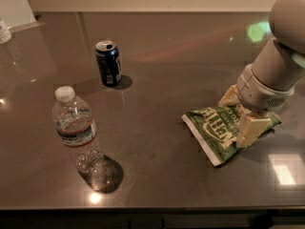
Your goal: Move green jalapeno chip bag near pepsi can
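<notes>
The green jalapeno chip bag (214,130) lies flat on the dark table at the right, white lettering up. The pepsi can (108,63) stands upright at the back left, well apart from the bag. My gripper (239,113) is down over the right end of the bag. It is open, with one cream finger (229,96) at the bag's far edge and the other finger (249,130) on its near side. The arm hides part of the bag's back edge.
A clear plastic water bottle (75,130) stands at the front left, nearer than the can. A white object (4,31) sits at the far left edge. The table's front edge (152,208) runs along the bottom.
</notes>
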Action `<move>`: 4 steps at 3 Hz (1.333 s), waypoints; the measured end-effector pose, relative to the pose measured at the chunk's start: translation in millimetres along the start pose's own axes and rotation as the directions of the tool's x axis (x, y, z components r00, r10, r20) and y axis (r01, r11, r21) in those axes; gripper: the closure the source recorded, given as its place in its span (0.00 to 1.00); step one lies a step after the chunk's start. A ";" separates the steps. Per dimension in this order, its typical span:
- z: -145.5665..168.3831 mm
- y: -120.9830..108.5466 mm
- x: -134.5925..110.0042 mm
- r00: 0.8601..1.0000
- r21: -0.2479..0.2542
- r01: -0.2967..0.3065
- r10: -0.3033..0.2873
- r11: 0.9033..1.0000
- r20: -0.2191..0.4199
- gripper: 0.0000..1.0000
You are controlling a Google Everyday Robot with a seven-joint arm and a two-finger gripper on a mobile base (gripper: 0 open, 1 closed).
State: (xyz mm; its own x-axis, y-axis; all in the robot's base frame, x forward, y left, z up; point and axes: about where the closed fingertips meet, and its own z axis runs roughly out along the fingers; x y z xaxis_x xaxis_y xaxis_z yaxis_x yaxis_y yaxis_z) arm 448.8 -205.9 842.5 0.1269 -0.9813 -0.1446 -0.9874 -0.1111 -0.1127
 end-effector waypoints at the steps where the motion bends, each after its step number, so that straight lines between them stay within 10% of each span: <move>1: -5.4 -4.9 -3.6 0.999 0.014 0.034 -0.033 0.999 -0.009 0.59; 3: -25.6 -42.1 -37.7 0.995 0.046 0.103 -0.102 0.994 -0.018 1.00; 4: -31.2 -69.9 -60.9 0.989 0.070 0.148 -0.147 0.987 -0.015 1.00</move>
State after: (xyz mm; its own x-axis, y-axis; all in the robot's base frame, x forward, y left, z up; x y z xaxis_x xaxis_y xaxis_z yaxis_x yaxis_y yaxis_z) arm 507.2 -143.3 889.9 0.2691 -0.9566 -0.1117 -0.9488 -0.2434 -0.2015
